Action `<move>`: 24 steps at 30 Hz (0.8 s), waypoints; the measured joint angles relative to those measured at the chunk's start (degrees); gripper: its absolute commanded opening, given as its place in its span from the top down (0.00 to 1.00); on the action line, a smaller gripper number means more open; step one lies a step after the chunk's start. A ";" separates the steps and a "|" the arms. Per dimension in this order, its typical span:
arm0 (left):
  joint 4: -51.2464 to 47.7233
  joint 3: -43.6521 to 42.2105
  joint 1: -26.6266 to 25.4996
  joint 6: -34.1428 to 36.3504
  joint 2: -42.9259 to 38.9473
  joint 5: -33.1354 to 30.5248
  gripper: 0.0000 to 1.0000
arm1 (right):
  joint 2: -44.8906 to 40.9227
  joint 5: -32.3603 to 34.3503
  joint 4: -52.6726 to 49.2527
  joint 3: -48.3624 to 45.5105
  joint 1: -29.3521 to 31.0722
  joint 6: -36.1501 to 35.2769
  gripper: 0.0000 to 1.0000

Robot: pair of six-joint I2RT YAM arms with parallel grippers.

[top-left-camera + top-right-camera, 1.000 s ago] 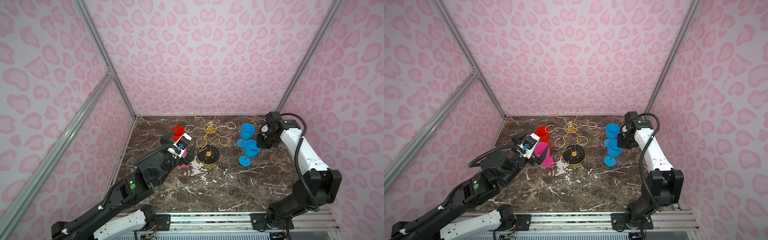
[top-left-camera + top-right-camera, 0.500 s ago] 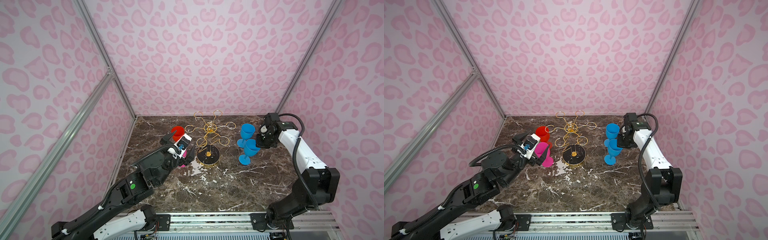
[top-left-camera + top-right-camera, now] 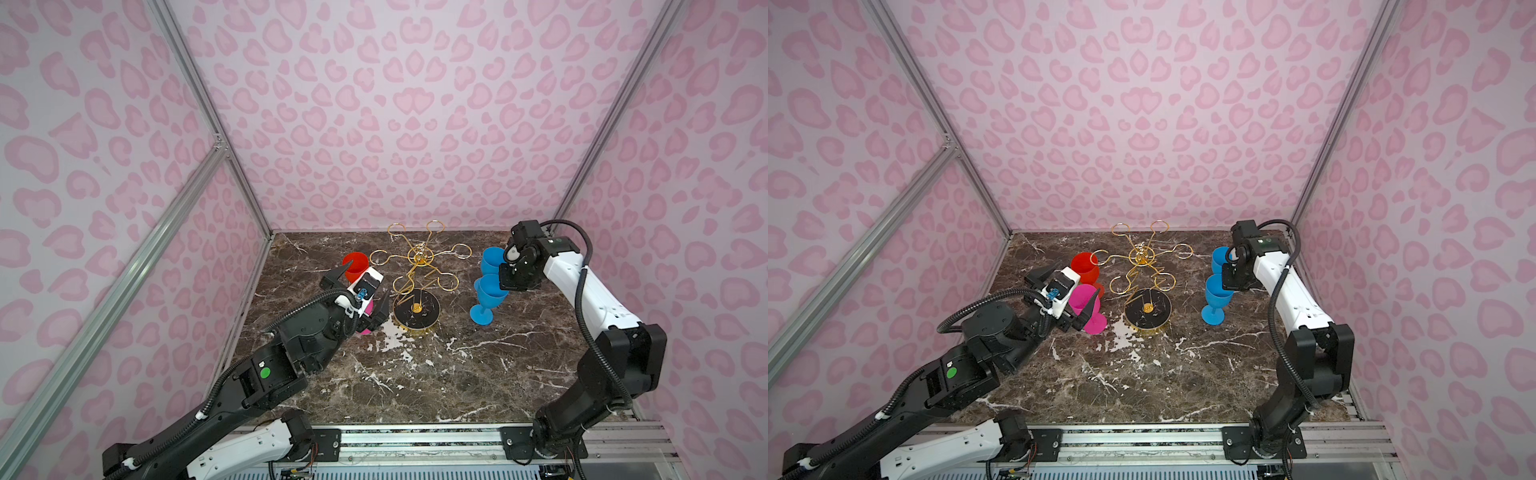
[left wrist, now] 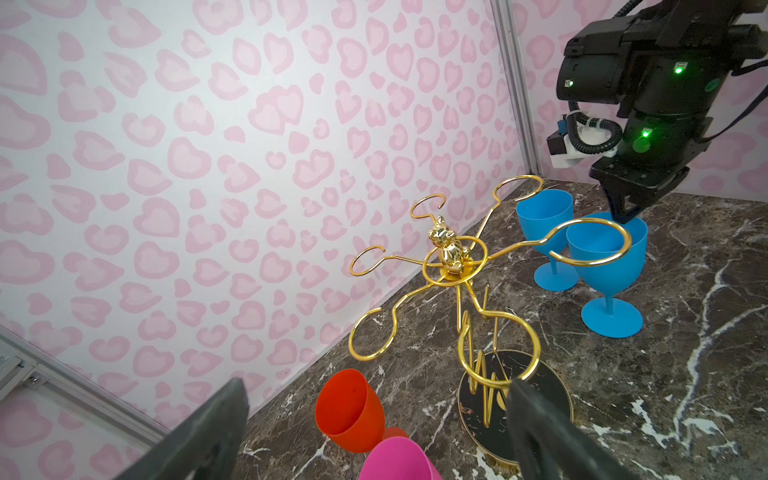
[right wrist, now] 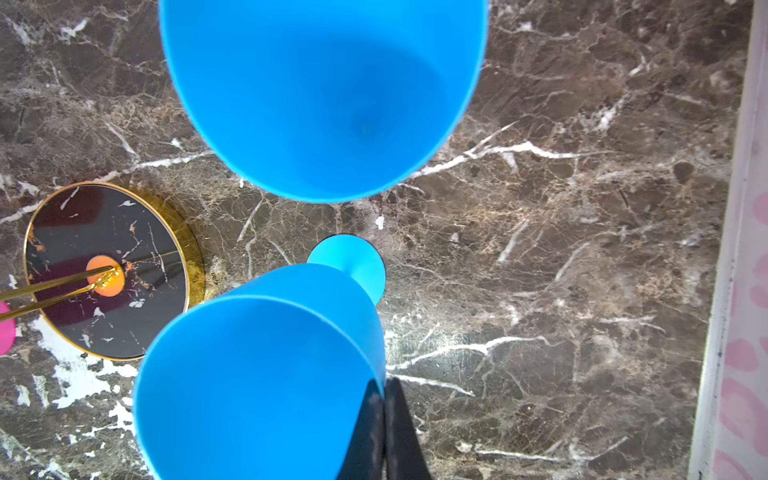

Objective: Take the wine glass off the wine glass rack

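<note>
The wine glass rack point(image 3: 420, 254) stands upright on a dark brown, white-veined marble top point(image 3: 415, 374), its round black base flat on the stone. Pink walls point(image 3: 395, 124) printed with heart-like spots close the booth on three sides, with aluminium posts point(image 3: 208, 124) at the corners.

In both top views a red glass point(image 3: 356, 265) and a pink glass point(image 3: 1082, 299) stand on the marble to the rack's left. To its right are the farther blue glass point(image 3: 492, 259) and the nearer blue glass point(image 3: 490, 293), both on their feet.

The left gripper point(image 4: 376, 386) has its jaws spread wide, both much higher than the pink glass. The right gripper point(image 5: 384, 384), on the rack's right, is closed, pinching the rim of the nearer blue glass. Seen from the left wrist, one gold loop of the rack crosses in front of that glass.
</note>
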 measured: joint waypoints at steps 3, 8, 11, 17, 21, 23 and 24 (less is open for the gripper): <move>-0.04 0.00 0.00 -0.04 -0.24 0.00 0.02 | 1.14 0.17 0.02 1.40 1.29 0.66 1.00; -0.17 0.13 0.00 -0.22 -0.31 0.02 0.02 | 3.26 0.17 0.00 3.63 3.52 1.36 1.00; -0.24 0.22 0.00 -0.39 -0.31 0.04 0.02 | 4.33 0.15 -0.13 4.83 4.50 1.86 1.00; -0.55 0.37 0.00 -0.44 -0.33 0.13 0.02 | 4.59 0.61 -0.39 5.42 4.55 2.47 0.76; -1.27 0.37 0.00 -0.61 -0.37 0.26 0.02 | 4.15 0.59 -0.59 5.55 4.57 2.47 0.64; -1.46 0.37 0.00 -0.63 -0.37 0.26 0.02 | 4.07 0.55 -0.61 5.55 4.57 2.49 0.58; -1.46 0.37 0.00 -0.66 -0.37 0.26 0.02 | 4.00 0.48 -0.63 5.57 4.59 2.49 0.55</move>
